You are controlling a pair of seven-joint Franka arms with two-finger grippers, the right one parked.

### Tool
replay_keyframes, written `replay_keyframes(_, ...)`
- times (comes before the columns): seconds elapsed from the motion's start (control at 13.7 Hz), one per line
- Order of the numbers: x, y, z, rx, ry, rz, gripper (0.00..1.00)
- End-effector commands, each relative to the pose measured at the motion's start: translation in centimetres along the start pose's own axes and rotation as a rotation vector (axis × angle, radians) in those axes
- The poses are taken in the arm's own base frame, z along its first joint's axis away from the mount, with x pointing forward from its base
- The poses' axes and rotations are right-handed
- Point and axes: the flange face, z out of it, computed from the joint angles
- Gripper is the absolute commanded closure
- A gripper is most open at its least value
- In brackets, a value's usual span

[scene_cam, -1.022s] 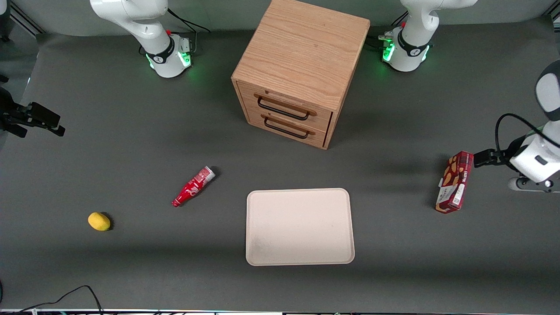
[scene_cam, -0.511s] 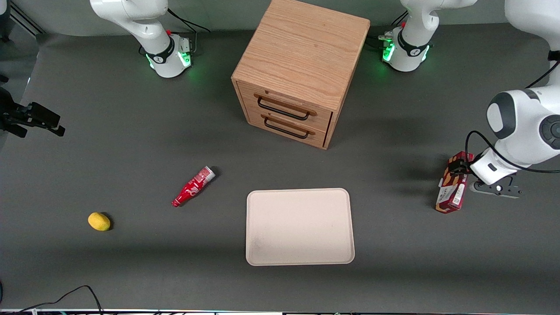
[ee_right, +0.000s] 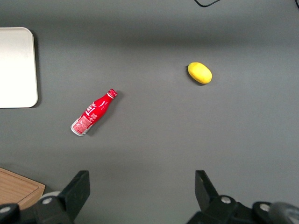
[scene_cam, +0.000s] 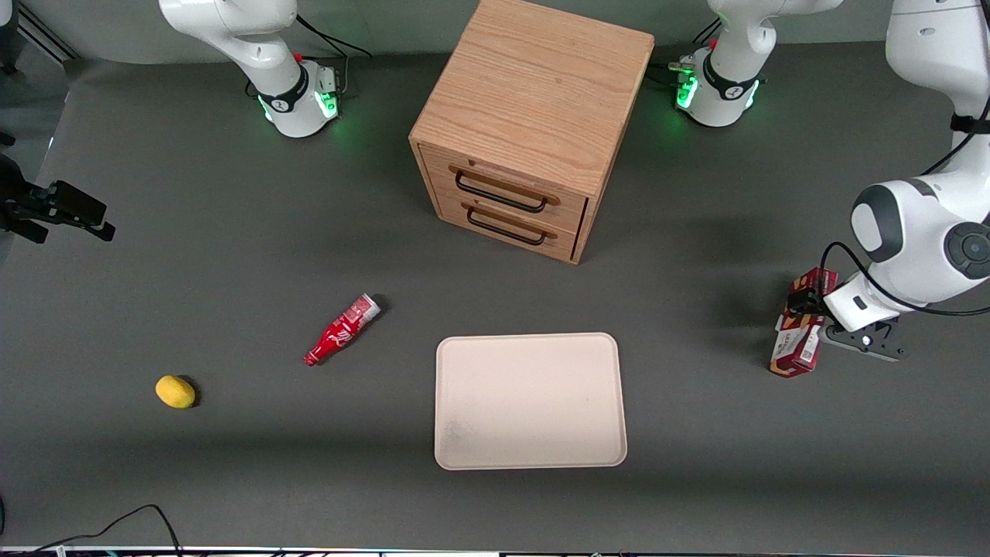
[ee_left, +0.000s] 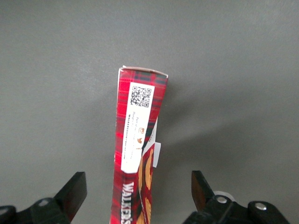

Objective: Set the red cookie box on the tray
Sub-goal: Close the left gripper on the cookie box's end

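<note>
Two fingers spread wide — our gripper (ee_left: 135, 196) straddles the red cookie box (scene_cam: 800, 340), grasping nothing yet. Box lies well apart from the tray (scene_cam: 530, 401), toward the working arm's end. We should lower, centre, then clamp the narrow sides.

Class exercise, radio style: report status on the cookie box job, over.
Gripper open, fingers straddling the red cookie box, not yet closed. Box on the table, toward working arm's end. Tray bare; nothing between box and tray. Over.

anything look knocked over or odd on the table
The red soda bottle lies on its side, nearer the parked arm's end than the cream tray. The open gripper straddles the dark-red cookie box. Nothing looks spilled.
</note>
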Motion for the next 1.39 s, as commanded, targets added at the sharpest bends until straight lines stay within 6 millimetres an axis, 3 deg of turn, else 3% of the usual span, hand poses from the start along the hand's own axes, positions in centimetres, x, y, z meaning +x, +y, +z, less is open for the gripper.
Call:
replay_keyframes(0.0,0.1,-0.1,1.2,-0.008,0.017,0.036,0.00)
replay_keyframes(0.36,0.1,-0.2,2.9,-0.022,0.024,0.065,0.00)
replay_keyframes(0.8,0.1,-0.3,3.0,-0.023,0.034,0.061,0.00)
replay_keyframes(0.88,0.1,-0.3,3.0,-0.022,0.035,0.061,0.15)
replay_keyframes(0.95,0.2,-0.3,3.0,-0.022,0.036,0.065,0.72)
replay_keyframes(1.02,0.1,-0.3,2.9,-0.023,0.036,0.078,1.00)
replay_keyframes(1.31,0.0,-0.6,2.7,-0.023,0.037,0.077,1.00)
